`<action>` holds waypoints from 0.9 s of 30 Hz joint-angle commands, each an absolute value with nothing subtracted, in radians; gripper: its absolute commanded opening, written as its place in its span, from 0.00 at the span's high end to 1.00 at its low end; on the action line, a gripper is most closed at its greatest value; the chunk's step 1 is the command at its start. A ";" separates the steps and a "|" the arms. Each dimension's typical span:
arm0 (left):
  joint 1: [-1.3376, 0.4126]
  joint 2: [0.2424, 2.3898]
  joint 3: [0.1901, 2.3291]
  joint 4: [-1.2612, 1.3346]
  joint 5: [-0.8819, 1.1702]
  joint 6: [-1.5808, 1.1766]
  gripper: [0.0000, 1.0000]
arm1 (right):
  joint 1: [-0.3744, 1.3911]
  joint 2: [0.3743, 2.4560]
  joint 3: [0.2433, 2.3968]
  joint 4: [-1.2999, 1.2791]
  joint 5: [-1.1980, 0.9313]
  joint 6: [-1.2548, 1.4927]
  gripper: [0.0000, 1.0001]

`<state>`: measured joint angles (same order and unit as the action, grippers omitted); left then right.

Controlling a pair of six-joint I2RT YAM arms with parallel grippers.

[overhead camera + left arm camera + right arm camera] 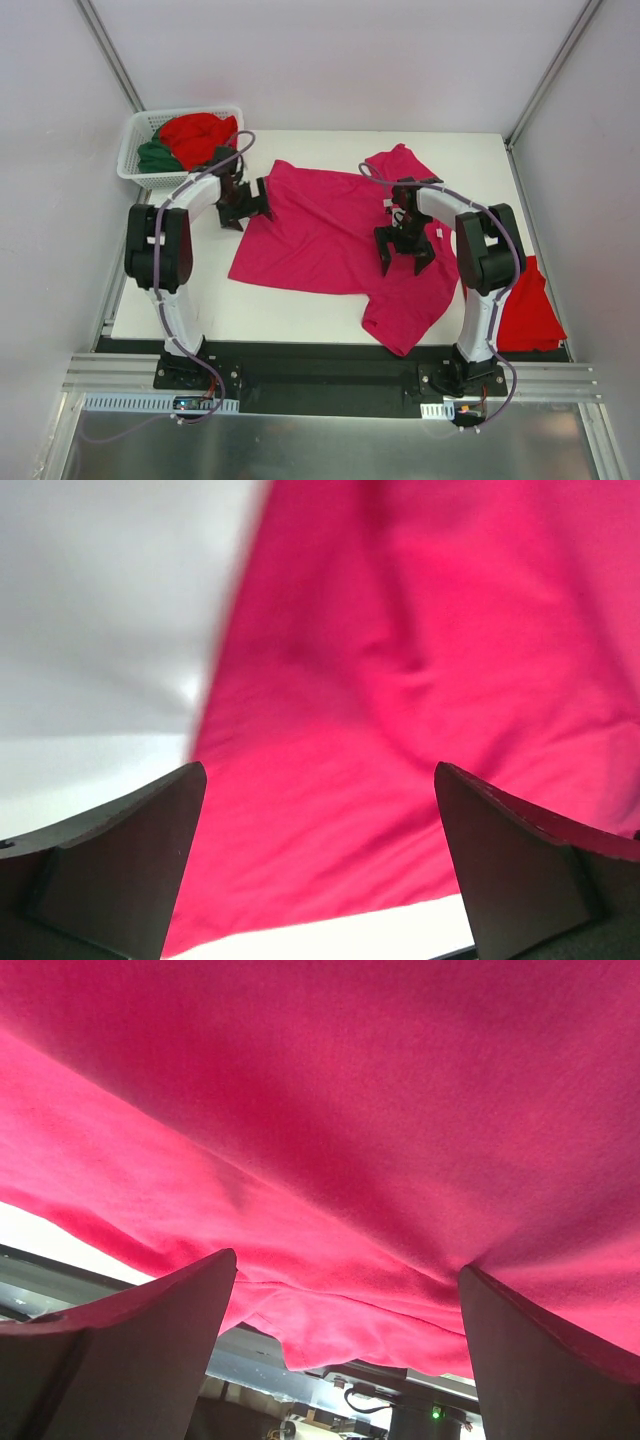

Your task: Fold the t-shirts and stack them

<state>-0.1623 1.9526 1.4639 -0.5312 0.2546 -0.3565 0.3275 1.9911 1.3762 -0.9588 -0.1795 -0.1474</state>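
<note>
- The top external view hangs above and behind the arm bases [185, 375] (they line its bottom edge). It faces forward and down over the whole counter [300, 310] from well back.
- The left wrist view looks out between the two dark fingers [120, 870] of the left pincer [320, 865]. It sits close above the magenta t-shirt [400, 680] and catches the shirt's edge against bare counter.
- The right wrist view looks out between the fingers of the right pincer [345, 1350]. It is nearer still, so cloth fills most of it, and it faces back toward the counter's near edge.
- All three views share that magenta t-shirt; only the top one shows both pincers at once.
</note>
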 commanded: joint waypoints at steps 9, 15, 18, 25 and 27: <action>-0.037 1.626 1.094 -0.382 0.334 -0.374 0.01 | 0.342 1.959 1.368 -0.969 -0.184 -0.158 0.04; -0.020 1.526 0.925 -0.324 0.365 -0.400 0.01 | 0.342 1.970 1.381 -0.977 -0.193 -0.160 0.04; -0.006 1.496 0.861 -0.305 0.380 -0.394 0.03 | 0.348 1.970 1.393 -0.983 -0.192 -0.163 0.04; 0.017 1.486 0.796 -0.284 0.399 -0.394 0.10 | 0.353 1.974 1.399 -0.989 -0.192 -0.163 0.04; 0.017 1.485 0.772 -0.278 0.406 -0.396 0.11 | 0.354 1.979 1.401 -0.988 -0.190 -0.163 0.04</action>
